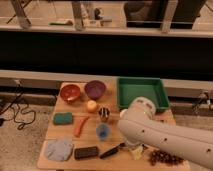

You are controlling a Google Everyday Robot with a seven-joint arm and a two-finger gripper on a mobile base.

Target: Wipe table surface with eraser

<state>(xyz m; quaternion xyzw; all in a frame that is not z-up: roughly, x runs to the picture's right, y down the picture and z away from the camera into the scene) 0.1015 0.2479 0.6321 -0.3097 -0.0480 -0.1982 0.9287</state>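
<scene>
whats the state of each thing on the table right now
black rectangular eraser: lying flat, not grasped
grey-blue fabric cloth: crumpled
orange-red round bowl: upright, looks empty
purple round bowl: upright, looks empty
green plastic tray: empty
small blue cup: upright
tool: not in view, somewhere beyond the white arm

Over a tan table [65, 134], a white arm [165, 137] hid its gripper near the front edge; laid out were a green tray [141, 92], red bowl [70, 92], purple bowl [95, 89], teal sponge [63, 118], black eraser [86, 152] and grey cloth [59, 149].

Arm [160, 132] blocks right front of table [59, 133], hiding gripper; eraser [86, 152] between cloth [59, 149], knife [111, 151].
</scene>
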